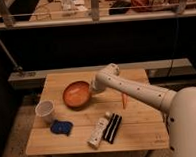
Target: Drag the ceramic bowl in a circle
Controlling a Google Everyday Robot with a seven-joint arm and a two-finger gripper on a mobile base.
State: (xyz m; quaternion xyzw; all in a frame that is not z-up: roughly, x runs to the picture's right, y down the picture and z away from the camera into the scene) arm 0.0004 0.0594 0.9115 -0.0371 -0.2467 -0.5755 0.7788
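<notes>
Now my gripper sits at the right rim of the bowl, which lies left of centre on the table; whether it's clamped there, I can't tell.

Camera view: your gripper sits at the right rim of the ceramic bowl on the wooden table. Left of the bowl you see a white cup; nearer the front edge, a blue object, a white tube and a black bar.
</notes>
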